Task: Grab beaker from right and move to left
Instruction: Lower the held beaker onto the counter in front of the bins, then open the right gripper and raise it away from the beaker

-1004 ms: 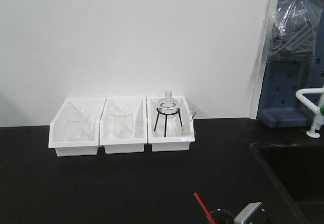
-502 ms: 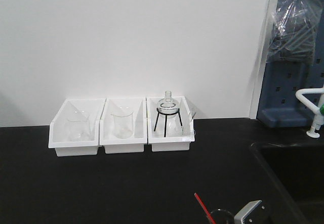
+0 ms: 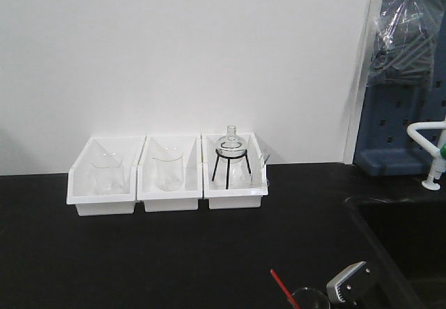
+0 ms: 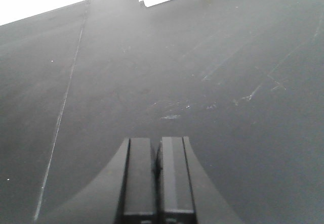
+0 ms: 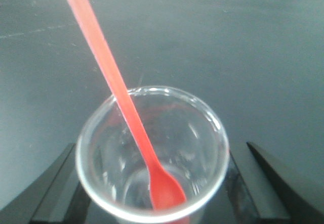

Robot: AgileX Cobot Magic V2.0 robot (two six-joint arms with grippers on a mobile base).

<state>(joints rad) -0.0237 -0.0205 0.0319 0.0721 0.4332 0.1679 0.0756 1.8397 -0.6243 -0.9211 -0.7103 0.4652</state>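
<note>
Front view: the small clear glass beaker (image 3: 310,299) peeks in at the bottom edge beside the right gripper (image 3: 348,283); three white plastic bins (image 3: 167,176) sit mid-frame. Left wrist view: the left gripper (image 4: 156,178) has its fingers pressed together, empty, above the black countertop (image 4: 202,72). Right wrist view: the beaker, low centre, sits between the right gripper's fingers, with a thin red plastic spoon (image 5: 121,102) inside.

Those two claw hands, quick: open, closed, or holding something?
Left gripper: closed, fingers pressed together, holding nothing.
Right gripper: fingers on either side of the beaker; whether they grip it cannot be told.

no legible text, labels or numbers anywhere, beaker (image 5: 152,153) glass seemingly unmarked
</note>
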